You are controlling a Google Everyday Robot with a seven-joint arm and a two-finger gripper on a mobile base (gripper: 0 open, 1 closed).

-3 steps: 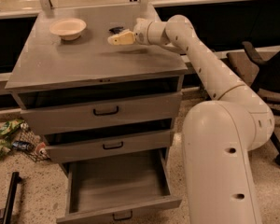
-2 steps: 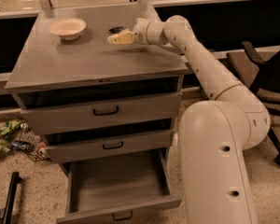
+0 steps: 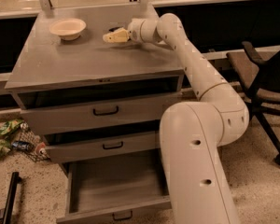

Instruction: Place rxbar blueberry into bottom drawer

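The rxbar blueberry shows only as a small dark shape on the cabinet top, just behind my gripper and mostly hidden by it. My gripper reaches across the grey cabinet top from the right and sits low over the surface, right beside the bar. The bottom drawer is pulled out below. Its plain grey inside holds nothing, and its black handle is at the front.
A cream round bowl stands on the cabinet top, left of the gripper. The two upper drawers are slightly ajar. My arm's white body stands right of the open drawer. Litter and a wire basket lie on the floor at left; an office chair is at right.
The gripper has edged a little to the left over the cabinet top. The bowl and drawers have not moved.
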